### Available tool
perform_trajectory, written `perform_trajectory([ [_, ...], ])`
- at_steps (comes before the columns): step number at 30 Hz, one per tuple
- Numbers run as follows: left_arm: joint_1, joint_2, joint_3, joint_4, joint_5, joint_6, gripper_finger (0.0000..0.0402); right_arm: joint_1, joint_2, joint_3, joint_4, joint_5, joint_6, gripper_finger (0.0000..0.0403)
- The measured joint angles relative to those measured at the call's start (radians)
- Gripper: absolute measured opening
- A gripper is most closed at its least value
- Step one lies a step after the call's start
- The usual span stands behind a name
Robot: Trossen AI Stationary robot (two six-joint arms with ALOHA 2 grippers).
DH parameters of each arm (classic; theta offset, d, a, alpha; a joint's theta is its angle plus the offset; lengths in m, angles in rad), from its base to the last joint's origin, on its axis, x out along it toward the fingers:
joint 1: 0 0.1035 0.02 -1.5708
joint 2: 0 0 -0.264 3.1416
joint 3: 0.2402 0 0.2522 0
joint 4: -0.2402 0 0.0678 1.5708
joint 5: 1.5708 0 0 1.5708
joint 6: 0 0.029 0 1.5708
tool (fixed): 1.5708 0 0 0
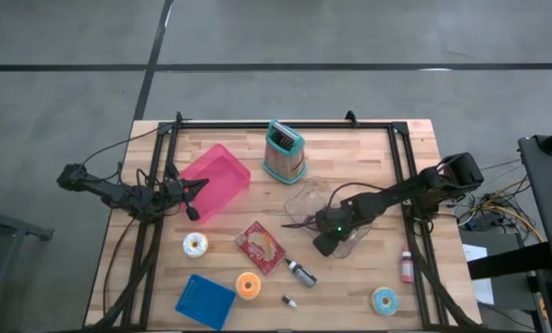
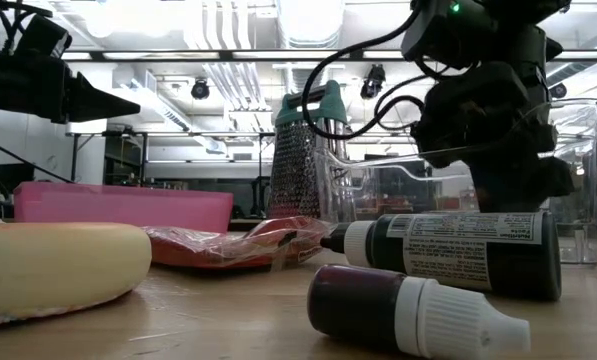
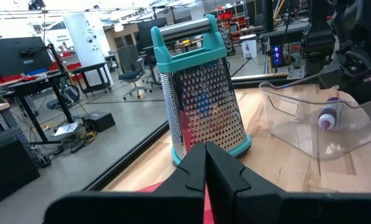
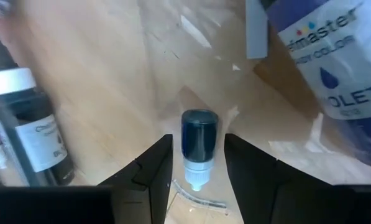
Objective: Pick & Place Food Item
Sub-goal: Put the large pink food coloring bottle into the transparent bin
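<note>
Food-colouring bottle sits between the parted, non-gripping fingers of the right gripper inside the clear container, suggesting release; next, retract clear.

Left end effector shut, parked; right end effector parted, lowered mid-table.

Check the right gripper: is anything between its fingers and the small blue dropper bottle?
Nothing visible. The right gripper is open, with the blue dropper bottle lying in the gap, clear of both fingers. The violet bottle and the black bottle lie off to either side, outside the gap.
</note>
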Motion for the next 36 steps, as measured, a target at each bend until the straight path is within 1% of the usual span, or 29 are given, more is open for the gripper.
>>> perform_trajectory([
  [8, 0.0, 0.0, 0.0, 0.0, 0.0, 0.0, 0.0005, 0.001, -0.099, 0.0, -0.013, 0.087, 0.009, 0.0131],
  [15, 0.0, 0.0, 0.0, 0.0, 0.0, 0.0, 0.0005, 0.03, -0.235, 0.001, -0.036, 0.239, 0.074, 0.0128],
  [21, 0.0, 0.0, 0.0, 0.0, 0.0, 0.0, 0.0005, 0.077, -0.329, 0.001, -0.038, 0.253, 0.093, 0.0127],
  [24, 0.0, 0.0, 0.0, 0.0, 0.0, 0.0, 0.0005, 0.112, -0.354, 0.007, -0.054, 0.27, 0.101, 0.0122],
  [27, 0.0, 0.0, 0.0, 0.0, 0.0, 0.0, 0.0005, 0.152, -0.357, 0.041, -0.111, 0.309, 0.158, 0.0118],
  [34, 0.0, 0.0, 0.0, 0.0, 0.0, 0.0, 0.0005, 0.246, -0.31, 0.2, -0.361, 0.312, 0.293, 0.0118],
  [36, 0.0, 0.001, 0.0, 0.0, 0.0, 0.0, 0.0005, 0.276, -0.288, 0.248, -0.434, 0.329, 0.345, 0.0118],
])
